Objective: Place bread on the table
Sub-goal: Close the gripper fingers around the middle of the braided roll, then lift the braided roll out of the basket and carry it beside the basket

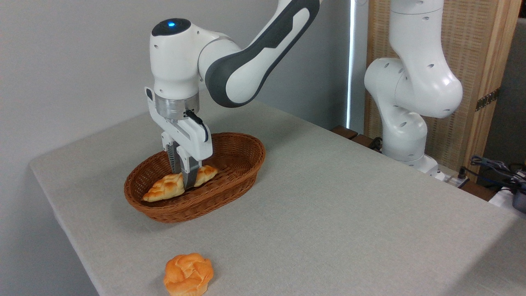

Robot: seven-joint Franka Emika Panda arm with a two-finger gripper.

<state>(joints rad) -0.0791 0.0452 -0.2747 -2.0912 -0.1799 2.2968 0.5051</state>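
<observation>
The bread (166, 187), a golden braided loaf with pointed ends, is inside the brown wicker basket (234, 176), resting on the basket's floor. My gripper (183, 180) reaches straight down into the basket and is shut on the loaf around its middle. The near finger hides part of the loaf. The table (328, 213) is covered in light grey-beige cloth and carries the basket at its left side.
A small round orange bun (188, 274) lies on the cloth near the front edge. The arm's white base (404, 123) stands at the back right beside a wooden panel. Cables and gear lie past the table's right edge.
</observation>
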